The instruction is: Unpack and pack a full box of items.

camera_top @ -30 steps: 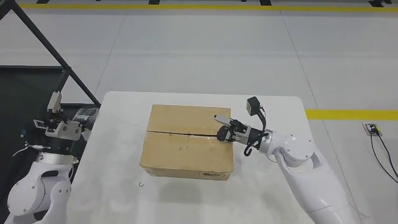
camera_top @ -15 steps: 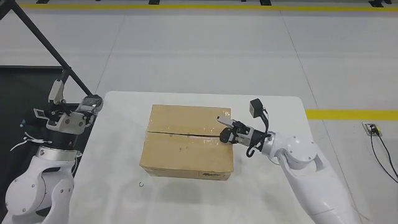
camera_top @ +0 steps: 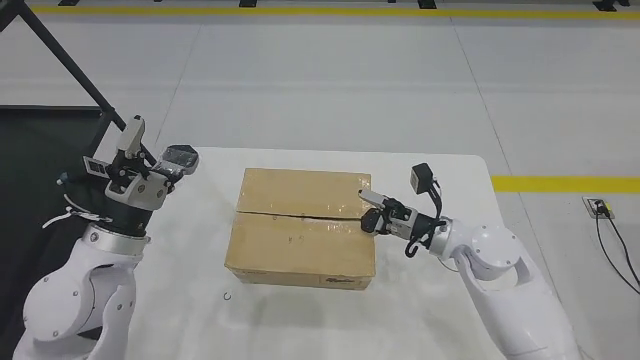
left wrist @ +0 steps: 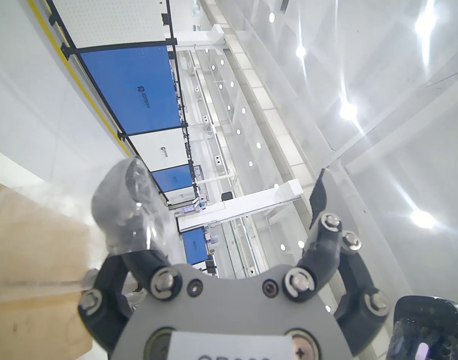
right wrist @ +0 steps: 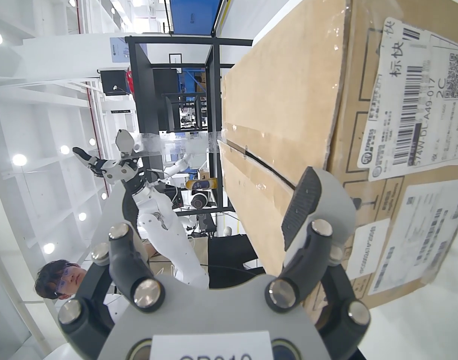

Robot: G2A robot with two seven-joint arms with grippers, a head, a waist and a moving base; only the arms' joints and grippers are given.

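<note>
A: What's the biggest thing here?

B: The white table [camera_top: 190, 260]. 1 cardboard box [camera_top: 300, 225] sits at its middle, with the flaps closed and meeting in a taped seam across the top. Printed labels [right wrist: 412, 114] cover its right end face.

A: Anything standing close?

B: A black frame [camera_top: 70, 70] slants up beyond the table's left edge, just behind the left arm. The left gripper [camera_top: 160, 147] hangs above the far left corner, well apart from the box. It points upward with its jaws spread wide and holds nothing, and clear tape [left wrist: 127, 196] clings to 1 finger.

A: And the other arm?

B: The right gripper [camera_top: 366, 210] is at the box's right end, by the seam, jaws wide with nothing between them. I cannot tell whether a finger touches the cardboard.

A: Room to move?

B: Bare table lies on both sides of the box and along the near edge. 1 small ring [camera_top: 228, 296] lies near the box's front left corner.
</note>
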